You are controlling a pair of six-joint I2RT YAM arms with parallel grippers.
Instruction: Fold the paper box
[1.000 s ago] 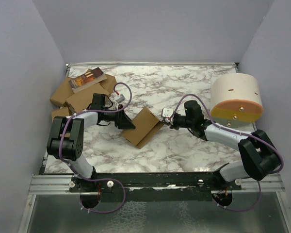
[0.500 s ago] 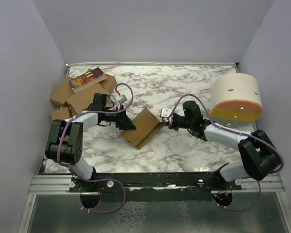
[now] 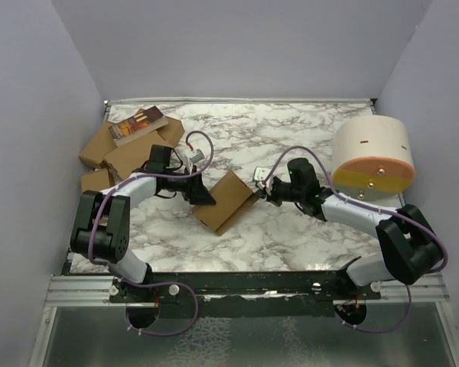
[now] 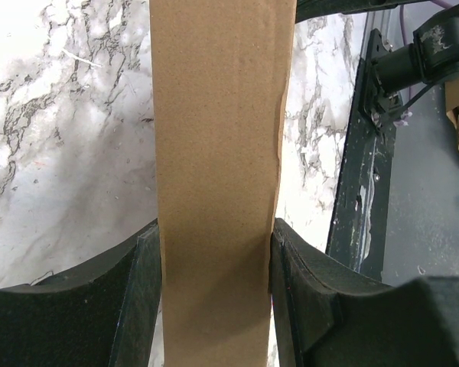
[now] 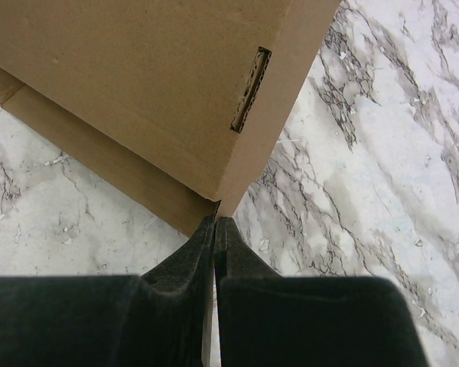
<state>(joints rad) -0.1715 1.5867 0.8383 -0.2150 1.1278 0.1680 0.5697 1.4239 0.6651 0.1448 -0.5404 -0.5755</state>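
Hardly anything shifts: my left end effector [image 4: 214,252] still clamps the plain brown thin cardboard box [image 3: 228,199] across its narrow side near the middle of the marble tabletop [image 3: 291,138], while my right end effector [image 5: 216,229], pinched shut, edges against the nearest corner, so I judge the folding unfinished.

We are seeing the paper box [image 3: 228,200] resting slantwise on the marble table [image 3: 291,229] near its middle. The left gripper [image 3: 203,196] is clamping its left edge; the right gripper [image 3: 258,189], seemingly closed, is touching its right corner.
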